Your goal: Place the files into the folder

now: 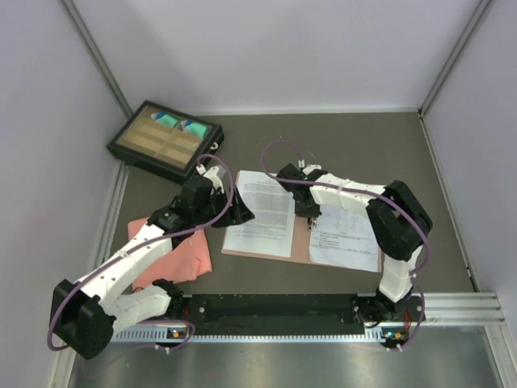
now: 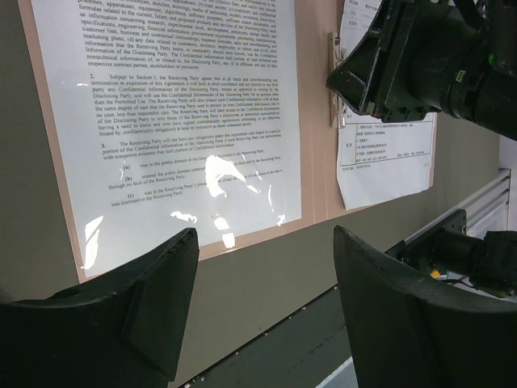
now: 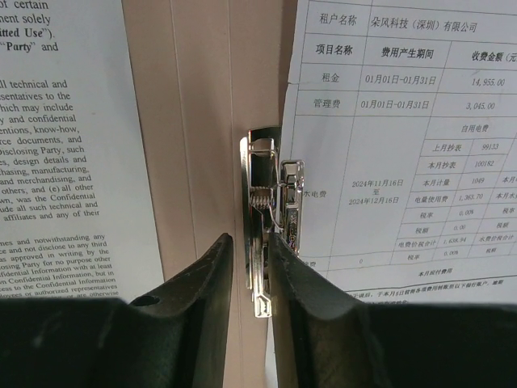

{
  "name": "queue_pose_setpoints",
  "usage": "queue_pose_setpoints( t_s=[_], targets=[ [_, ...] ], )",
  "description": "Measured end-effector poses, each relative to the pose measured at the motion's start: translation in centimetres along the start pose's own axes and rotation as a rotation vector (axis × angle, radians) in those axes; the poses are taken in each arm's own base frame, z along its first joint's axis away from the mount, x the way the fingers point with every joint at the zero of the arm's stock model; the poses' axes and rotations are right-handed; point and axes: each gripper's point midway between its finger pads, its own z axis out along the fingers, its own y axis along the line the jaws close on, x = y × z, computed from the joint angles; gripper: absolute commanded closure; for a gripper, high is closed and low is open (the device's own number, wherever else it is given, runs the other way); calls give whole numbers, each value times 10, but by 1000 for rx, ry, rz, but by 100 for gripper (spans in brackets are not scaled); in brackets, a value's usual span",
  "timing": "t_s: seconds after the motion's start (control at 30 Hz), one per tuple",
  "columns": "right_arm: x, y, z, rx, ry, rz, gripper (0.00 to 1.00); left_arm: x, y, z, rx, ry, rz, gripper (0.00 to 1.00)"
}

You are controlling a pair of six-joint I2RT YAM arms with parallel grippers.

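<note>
Right gripper (image 3: 250, 246) sat part open around the silver metal spring clip (image 3: 262, 194), left gripper (image 2: 265, 234) hung open; a slip risked creasing the white table-printed sheet (image 3: 404, 145).

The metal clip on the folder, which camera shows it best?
The right wrist view: the metal clip sits centred, spring visible, between the fingers of the right gripper. The left wrist view shows only a sliver beside that gripper, which mostly hides it from the top view.
</note>
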Motion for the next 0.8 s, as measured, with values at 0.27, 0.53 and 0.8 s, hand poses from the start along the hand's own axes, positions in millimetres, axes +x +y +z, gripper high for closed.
queue_pose_setpoints(
  t_s=[0.27, 0.53, 0.8],
  targets=[
    [1, 1, 6, 10, 0, -1, 76, 1, 3, 2, -8, 6, -4, 28],
    [-2, 1, 12, 34, -22, 35, 88, 0, 6, 2, -24, -1, -20, 27],
    [-6, -3, 13, 44, -32, 58, 100, 2, 23, 5, -108, 2, -72, 19]
  ],
)
